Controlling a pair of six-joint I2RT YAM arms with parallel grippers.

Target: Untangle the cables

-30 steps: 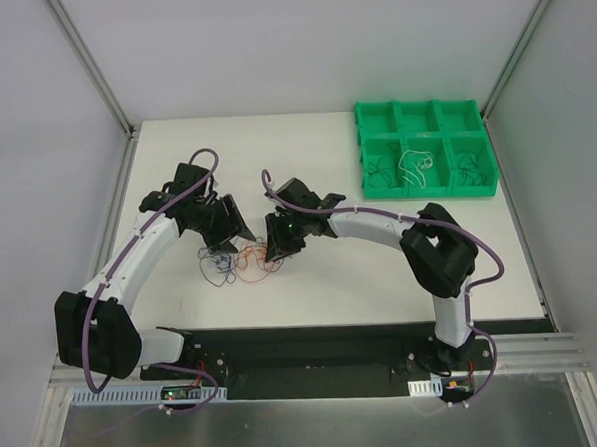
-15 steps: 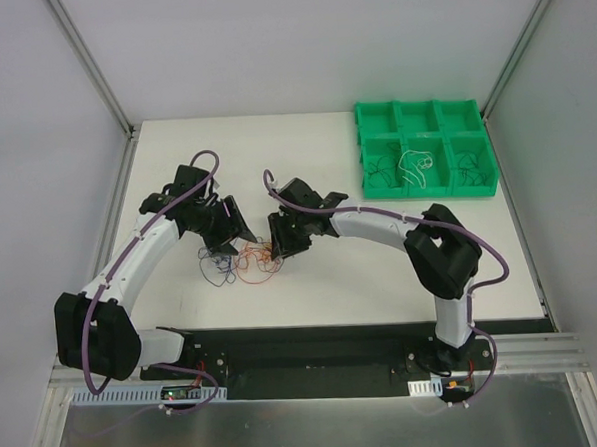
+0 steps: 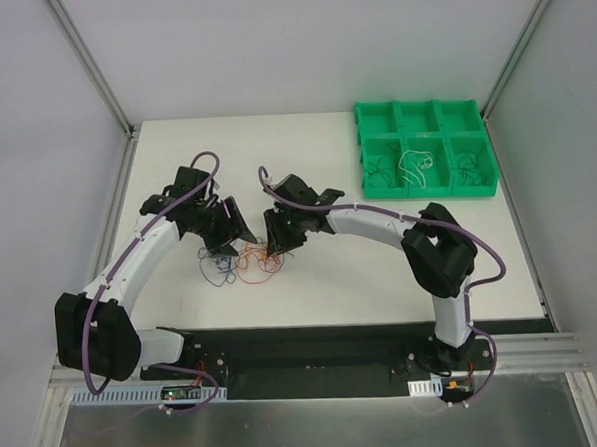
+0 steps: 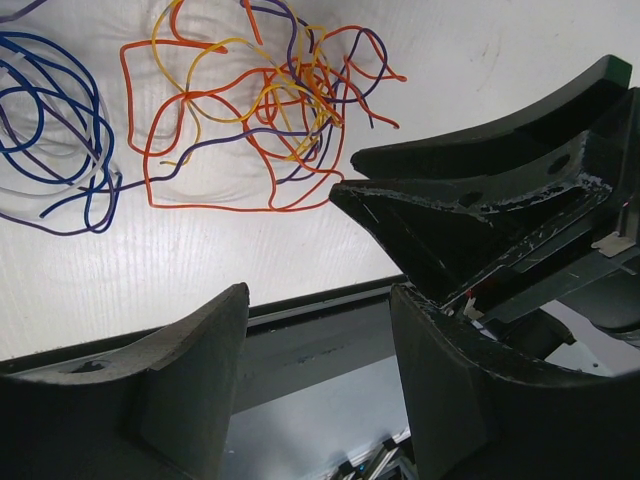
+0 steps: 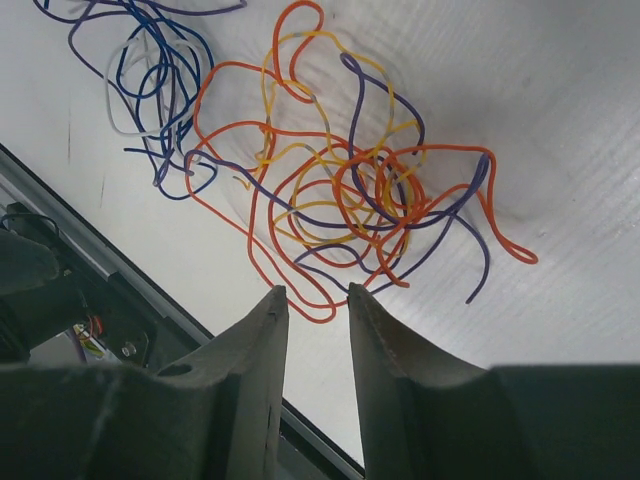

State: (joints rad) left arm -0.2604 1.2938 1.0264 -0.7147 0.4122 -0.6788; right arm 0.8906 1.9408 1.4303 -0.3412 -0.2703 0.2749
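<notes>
The cables lie loose on the white table, in two linked bunches. One is an orange, yellow and purple tangle. The other, to its left, is a blue, purple and white bunch. My left gripper hangs open just behind the blue bunch, with nothing between its fingers. My right gripper is low at the orange tangle's right edge. Its jaws are open by a narrow gap, and an orange loop lies just past the tips, not pinched.
A green compartment tray with a few sorted wires stands at the back right. The two gripper heads are close together; the right one's black body fills the left wrist view's right side. The table's black front rail runs near the cables.
The right gripper has shifted slightly left and back over the orange tangle, and a few strands have stirred. The left arm has barely moved.
</notes>
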